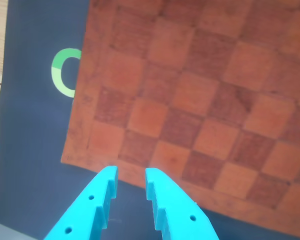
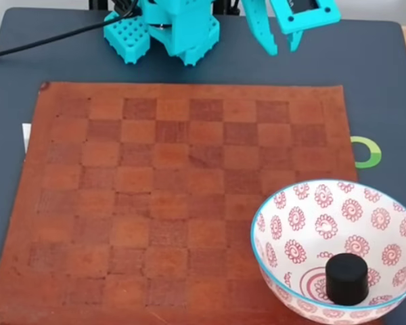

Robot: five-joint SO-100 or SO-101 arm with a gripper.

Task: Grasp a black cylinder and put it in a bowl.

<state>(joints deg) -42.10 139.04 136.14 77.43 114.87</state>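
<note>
One cylinder upright inside bowl at 5 o'clock; gripper at 12, jaws apart, empty; best kept clear, task apparently complete.

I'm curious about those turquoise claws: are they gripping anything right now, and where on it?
Nothing is held. The gripper is open with an empty gap between its fingers, above the dark mat's edge. The black cylinder already stands inside the flowered bowl, apart from the arm.

1 black cylinder, 1 bowl, 1 checkered mat, 1 gripper.
</note>
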